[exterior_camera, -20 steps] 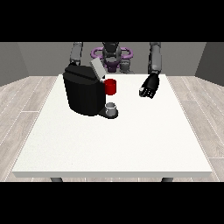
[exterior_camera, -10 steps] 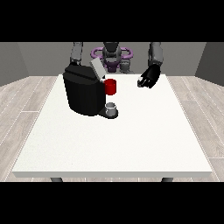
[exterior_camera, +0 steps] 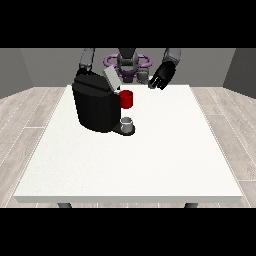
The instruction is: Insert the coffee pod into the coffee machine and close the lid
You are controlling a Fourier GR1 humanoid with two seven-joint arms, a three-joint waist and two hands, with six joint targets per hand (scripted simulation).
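The table (exterior_camera: 150, 165) is a broad white slab, flat and matte. On its far left part stands the coffee machine (exterior_camera: 95, 107), a black, rounded block with a dull finish. Its lid (exterior_camera: 111, 78), a thin grey flap, stands tilted up: not closed. A red cylindrical part (exterior_camera: 127, 99) sits at the machine's front, and a small grey cup-shaped piece (exterior_camera: 128, 123) rests on the tray below it. Judged from this, insertion and lid closing both remain to be done.

The hand at the view's right (exterior_camera: 161, 79) hangs above the table's far edge, well apart from the machine, fingers closed, holding the coffee pod. The other hand is hidden behind the machine.
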